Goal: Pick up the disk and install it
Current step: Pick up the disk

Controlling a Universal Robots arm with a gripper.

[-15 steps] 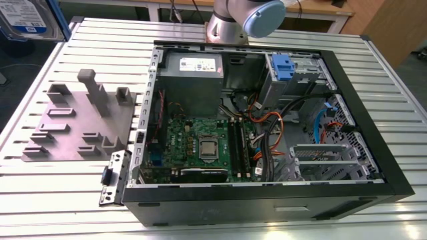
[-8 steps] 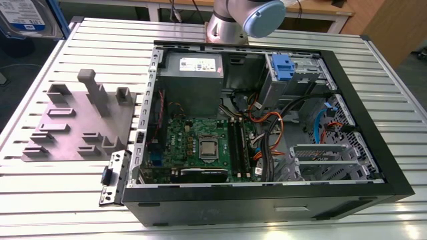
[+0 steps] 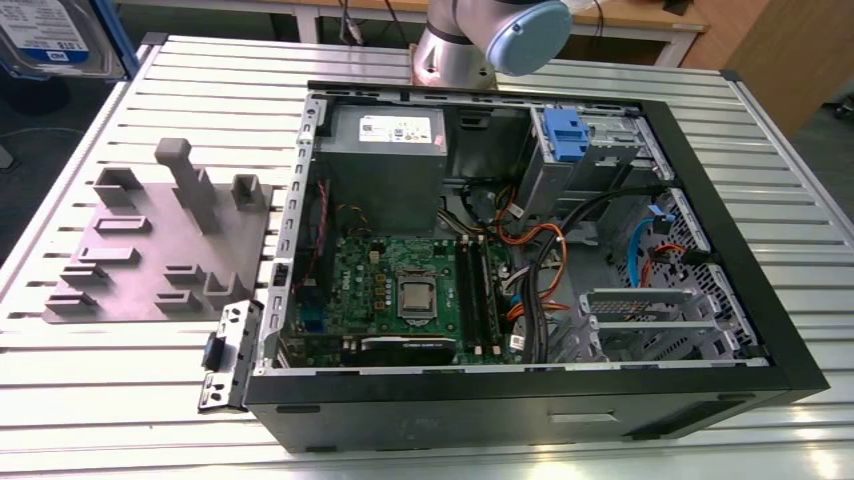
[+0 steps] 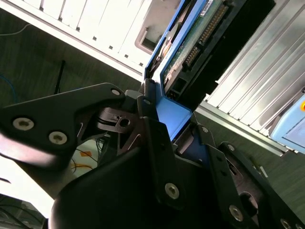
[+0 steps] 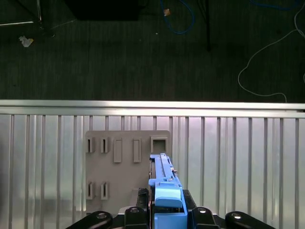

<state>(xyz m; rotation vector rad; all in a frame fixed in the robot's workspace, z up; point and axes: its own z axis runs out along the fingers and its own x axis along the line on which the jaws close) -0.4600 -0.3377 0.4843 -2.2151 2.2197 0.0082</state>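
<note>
The disk [image 3: 47, 35] appears at the upper edge of the exterior view's left, its white-and-blue label facing the camera, raised well above the table. In the first wrist view the disk [image 5: 164, 188] is edge-on with a blue rail on top, held above the grey pegged plate [image 5: 126, 164]. My gripper [image 5: 167, 212] is shut on it, a black finger on each side. In the second wrist view the disk [image 4: 190, 43] shows its green circuit board and blue rail, with my gripper [image 4: 176, 129] clamped at its blue end.
An open black computer case [image 3: 787, 330] lies on the slatted metal table [image 3: 200, 80], with motherboard, cables and a drive bay holding a blue clip [image 3: 567, 135]. The grey pegged plate [image 3: 147, 250] lies at the case's side on the exterior view's left. Cables lie on the dark floor.
</note>
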